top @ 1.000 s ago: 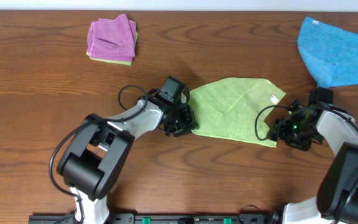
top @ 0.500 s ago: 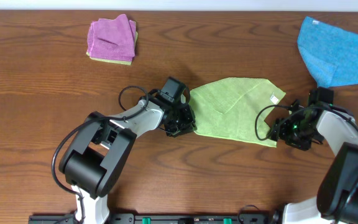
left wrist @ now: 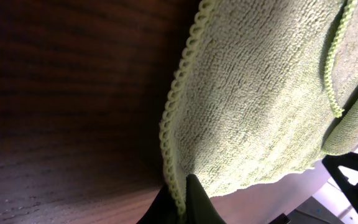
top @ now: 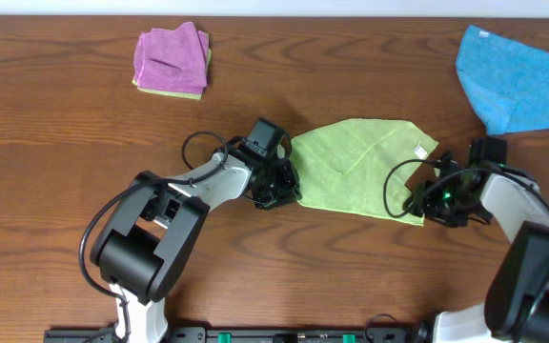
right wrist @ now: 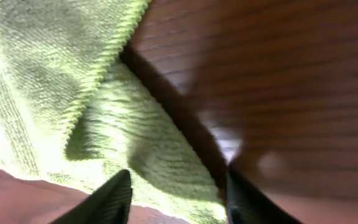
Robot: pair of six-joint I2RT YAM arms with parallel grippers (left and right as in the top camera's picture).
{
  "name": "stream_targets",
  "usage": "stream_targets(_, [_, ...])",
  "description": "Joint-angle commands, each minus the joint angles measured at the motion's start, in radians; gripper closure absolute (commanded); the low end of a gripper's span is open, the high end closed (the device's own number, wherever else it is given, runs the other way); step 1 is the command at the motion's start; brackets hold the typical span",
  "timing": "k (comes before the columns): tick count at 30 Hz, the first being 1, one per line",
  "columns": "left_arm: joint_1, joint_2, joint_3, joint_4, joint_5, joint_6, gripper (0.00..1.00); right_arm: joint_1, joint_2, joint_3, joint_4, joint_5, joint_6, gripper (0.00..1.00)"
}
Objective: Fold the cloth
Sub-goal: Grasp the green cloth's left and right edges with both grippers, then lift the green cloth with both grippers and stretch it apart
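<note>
The lime-green cloth [top: 358, 167] lies partly folded in the middle of the table, its small white tag [top: 421, 150] near the right corner. My left gripper [top: 284, 195] is at the cloth's lower left corner, shut on its stitched edge [left wrist: 174, 155]. My right gripper [top: 419, 207] is at the cloth's lower right corner, open, with the cloth's corner [right wrist: 160, 168] lying between the two fingers [right wrist: 110, 202]. The cloth fills most of the right half of the left wrist view and the left half of the right wrist view.
A bright blue cloth [top: 518, 78] lies at the back right. A pink-purple folded cloth [top: 171, 59] on a yellow-green one lies at the back left. The wooden table [top: 65, 162] shows to the left and along the front.
My right gripper has shifted slightly left, onto the cloth's lower right corner. The left gripper and the cloth have not visibly moved.
</note>
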Motion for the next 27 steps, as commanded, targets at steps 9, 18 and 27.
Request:
stream_targets(9, [0.001, 0.016, 0.007, -0.001, -0.029, -0.010, 0.94, 0.035, 0.051, -0.085, 0.001, 0.123, 0.085, 0.98])
stream_targets(18, [0.032, -0.026, 0.032, -0.063, 0.046, 0.008, 0.94, 0.035, 0.035, 0.009, -0.166, 0.069, 0.124, 0.98])
stream_targets(27, [0.108, -0.250, 0.133, -0.200, 0.024, 0.037, 0.94, 0.047, -0.129, 0.256, -0.384, 0.015, 0.121, 0.98])
